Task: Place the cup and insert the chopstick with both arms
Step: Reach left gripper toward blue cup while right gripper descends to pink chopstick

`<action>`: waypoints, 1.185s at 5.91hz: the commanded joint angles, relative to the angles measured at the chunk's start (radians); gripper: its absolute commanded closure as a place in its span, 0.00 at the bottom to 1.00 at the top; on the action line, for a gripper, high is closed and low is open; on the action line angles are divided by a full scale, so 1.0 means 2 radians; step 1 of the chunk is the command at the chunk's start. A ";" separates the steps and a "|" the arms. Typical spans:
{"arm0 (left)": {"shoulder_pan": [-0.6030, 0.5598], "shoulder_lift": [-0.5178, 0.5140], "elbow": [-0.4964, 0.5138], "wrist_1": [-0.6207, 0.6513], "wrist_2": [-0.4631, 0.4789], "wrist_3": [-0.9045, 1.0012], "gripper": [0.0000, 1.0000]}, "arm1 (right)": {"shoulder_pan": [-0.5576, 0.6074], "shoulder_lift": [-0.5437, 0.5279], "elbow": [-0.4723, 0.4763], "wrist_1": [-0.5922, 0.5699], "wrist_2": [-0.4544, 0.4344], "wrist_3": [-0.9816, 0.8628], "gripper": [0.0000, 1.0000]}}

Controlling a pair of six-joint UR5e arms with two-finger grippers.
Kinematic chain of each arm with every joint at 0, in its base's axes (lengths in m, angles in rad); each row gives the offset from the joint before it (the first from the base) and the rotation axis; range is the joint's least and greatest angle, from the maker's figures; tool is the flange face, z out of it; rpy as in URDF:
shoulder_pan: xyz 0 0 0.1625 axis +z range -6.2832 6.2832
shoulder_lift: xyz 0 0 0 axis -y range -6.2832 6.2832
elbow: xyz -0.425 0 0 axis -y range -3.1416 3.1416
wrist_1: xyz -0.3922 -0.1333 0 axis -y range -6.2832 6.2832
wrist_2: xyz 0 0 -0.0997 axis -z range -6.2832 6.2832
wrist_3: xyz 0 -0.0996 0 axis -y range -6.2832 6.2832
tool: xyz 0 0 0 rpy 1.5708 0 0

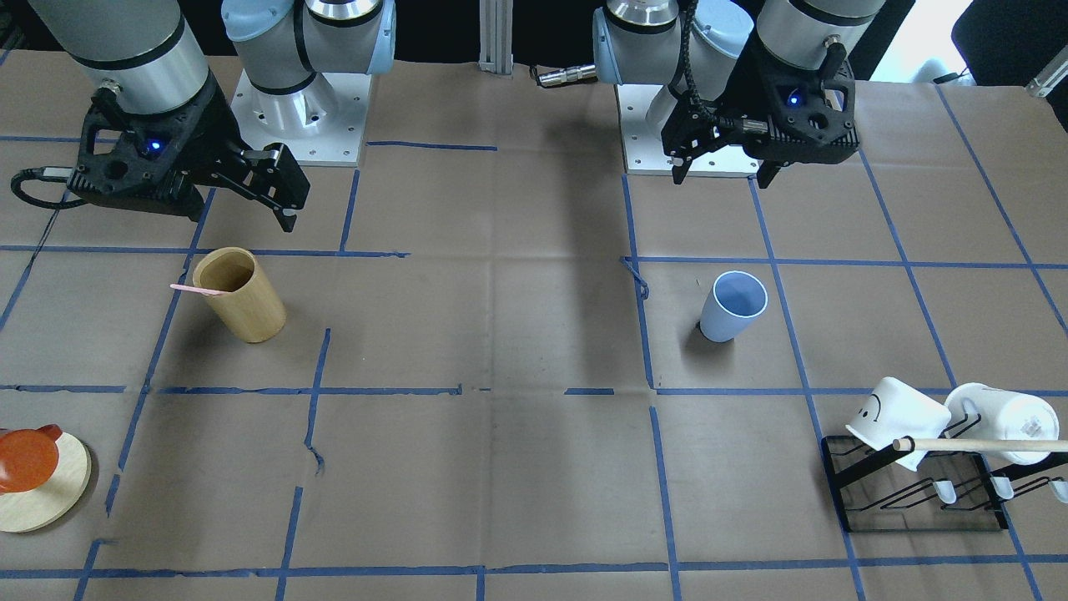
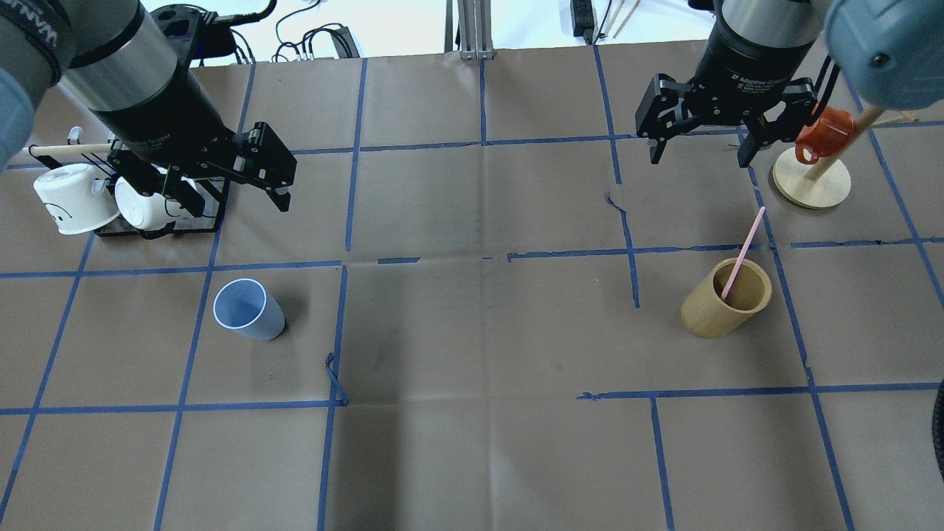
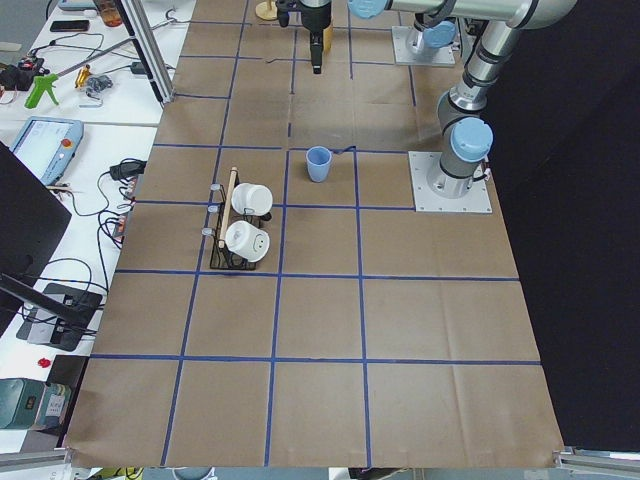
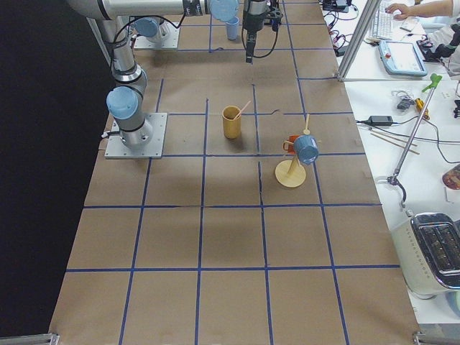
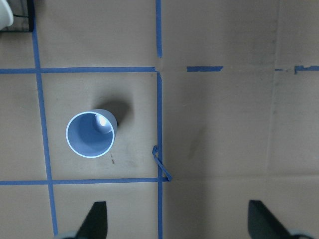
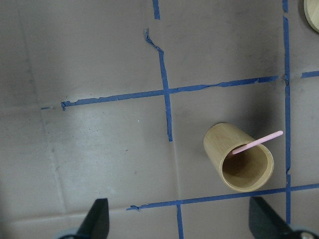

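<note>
On the left half of the desk (image 2: pixel 479 442), the blue cup (image 2: pixel 248 309) stood upright and empty, well apart from the tan cup (image 2: pixel 726 299) on the right half. The pink chopstick (image 2: pixel 743 247) leaned inside the tan cup, its upper end past the rim. The left tool (image 1: pixel 722 171) hung above the desk, fingers spread, gripping nothing. The right tool (image 2: pixel 699 158) was likewise spread and empty, clear of both cups.

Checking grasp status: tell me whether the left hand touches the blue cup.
Apart. The left wrist view shows bare paper between the blue cup and the left hand, whose fingers are spread.
</note>
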 commanded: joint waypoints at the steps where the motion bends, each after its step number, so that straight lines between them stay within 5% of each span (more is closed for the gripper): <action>1: 0.044 -0.007 -0.025 0.005 -0.002 0.028 0.02 | -0.019 0.000 0.006 0.000 -0.004 -0.010 0.00; 4: 0.072 -0.012 -0.165 0.164 -0.002 0.087 0.02 | -0.103 -0.005 0.052 -0.058 -0.001 -0.128 0.00; 7: 0.079 -0.052 -0.253 0.311 -0.005 0.114 0.03 | -0.132 -0.005 0.172 -0.204 -0.003 -0.149 0.00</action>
